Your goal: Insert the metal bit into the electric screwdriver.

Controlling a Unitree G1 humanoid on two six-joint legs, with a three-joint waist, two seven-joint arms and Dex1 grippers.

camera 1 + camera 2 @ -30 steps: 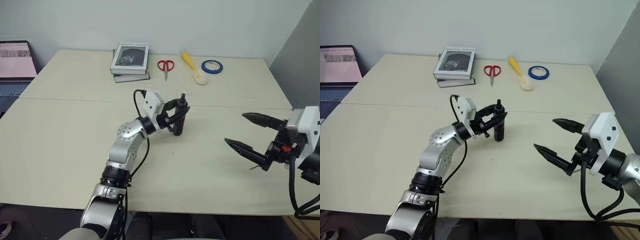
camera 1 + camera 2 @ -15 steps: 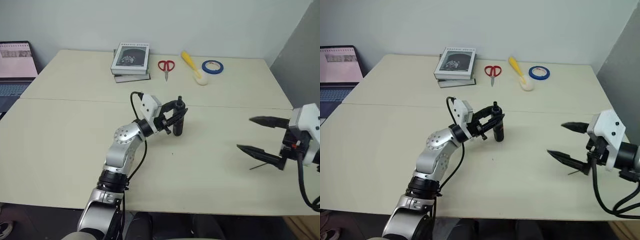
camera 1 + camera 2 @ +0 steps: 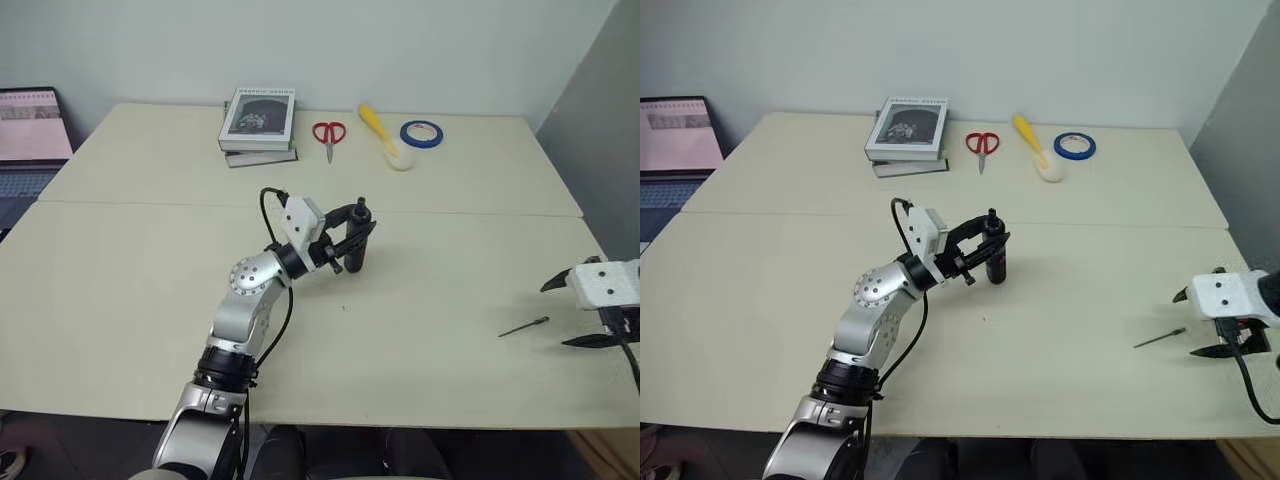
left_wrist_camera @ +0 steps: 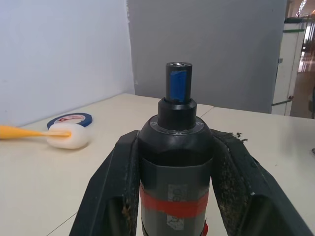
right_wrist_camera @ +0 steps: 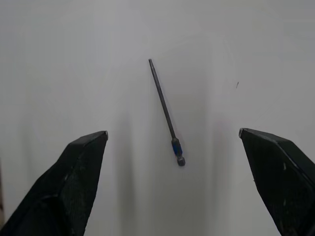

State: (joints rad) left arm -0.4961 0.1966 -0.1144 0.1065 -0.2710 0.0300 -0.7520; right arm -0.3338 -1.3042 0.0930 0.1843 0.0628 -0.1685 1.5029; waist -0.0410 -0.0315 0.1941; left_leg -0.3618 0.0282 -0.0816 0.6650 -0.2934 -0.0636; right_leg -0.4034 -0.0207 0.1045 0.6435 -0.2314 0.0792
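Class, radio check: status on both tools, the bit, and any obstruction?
Left tool shut on electric screwdriver, upright. Right tool open above metal bit, which lies loose on table. Nothing in the way.

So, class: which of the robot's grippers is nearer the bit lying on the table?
Right. The right gripper hangs open just above the bit; the left gripper, holding the screwdriver, is far across the table.

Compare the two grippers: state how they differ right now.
The left gripper is shut on the electric screwdriver, holding it upright above the table; the right gripper is open and holds nothing. The left sits near the table's middle; the right points down over the metal bit near the right edge. Both have two black fingers.
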